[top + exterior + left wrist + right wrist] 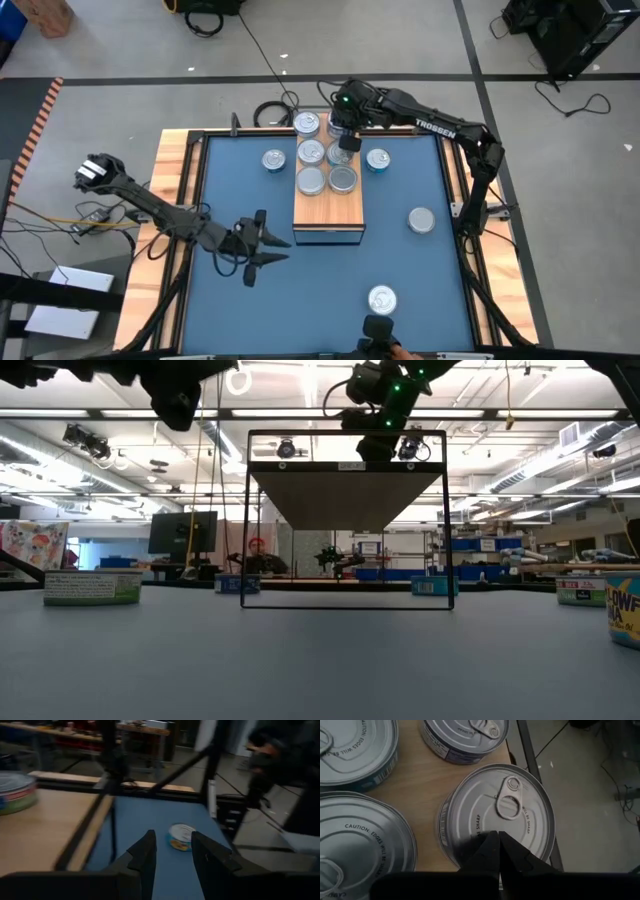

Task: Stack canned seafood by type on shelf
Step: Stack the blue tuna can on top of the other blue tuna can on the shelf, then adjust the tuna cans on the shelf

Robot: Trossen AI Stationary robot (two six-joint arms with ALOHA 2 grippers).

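The shelf (328, 212) is a wood-topped block on the blue mat. Several silver-lidded tins stand on its far half (312, 180), (343, 179), (312, 152), (307, 124). Loose tins rest on the mat (274, 160), (377, 160), (421, 220), (382, 299). My right gripper (343, 143) (498, 845) is shut and points down over a tin (520, 815) by the shelf's right edge. My left gripper (268, 243) (172, 847) is open and hovers over the mat near the shelf's near left corner. It faces a loose tin (181, 836). My right gripper's shut fingertips (490, 847) come from above over the tin's lid (475, 827), near its rim and beside the pull tab. Whether they touch the lid, I cannot tell. The tin stands flat on the shelf top.
The shelf stands on thin black legs (245, 520), open underneath. Wooden table rims (175, 180) frame the mat. Tins show at table height on the left (92, 586) and on the right (625, 610). Bare mat lies between the shelf's near end and the near tin.
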